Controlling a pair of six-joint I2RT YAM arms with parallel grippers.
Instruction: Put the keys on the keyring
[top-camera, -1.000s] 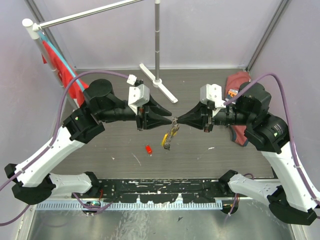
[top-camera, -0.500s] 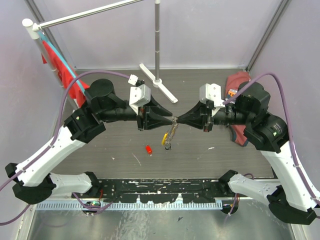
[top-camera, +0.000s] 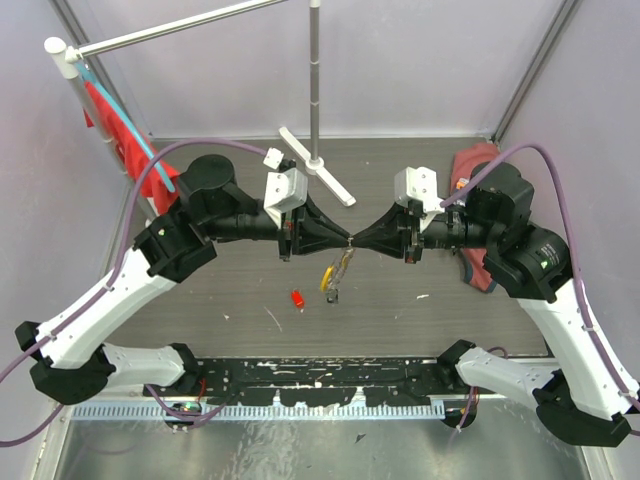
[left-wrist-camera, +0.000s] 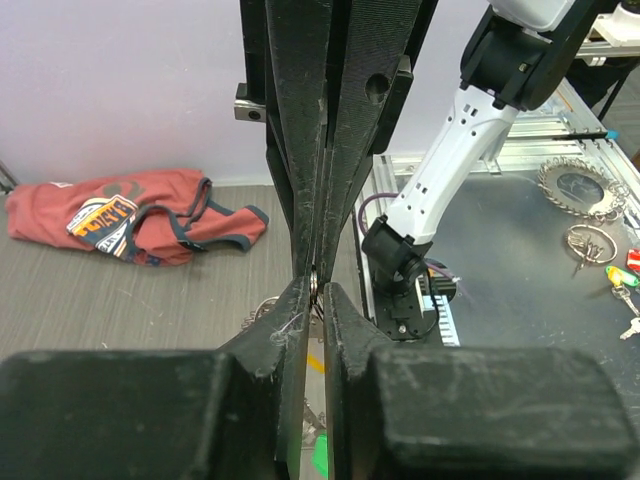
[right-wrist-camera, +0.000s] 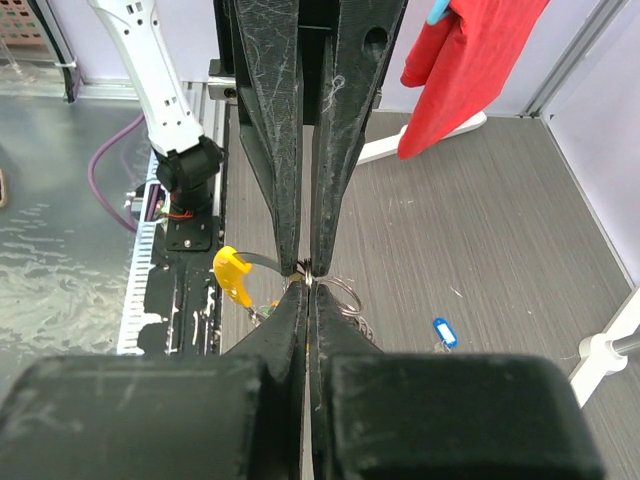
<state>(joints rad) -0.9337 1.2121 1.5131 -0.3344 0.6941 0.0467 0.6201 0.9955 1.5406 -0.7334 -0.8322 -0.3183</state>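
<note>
Now our left hand (left-wrist-camera: 315, 300) narrows to a thin gap at the keyring (top-camera: 340, 268) our shut right hand (right-wrist-camera: 307, 290) pinches. We can't tell if it grips. The red key (top-camera: 297, 298) waits.

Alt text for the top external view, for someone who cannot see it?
The left gripper and right gripper meet tip to tip above the table, pinching the keyring, its yellow tag dangling beneath. A red key lies on the table, left of it.
</note>
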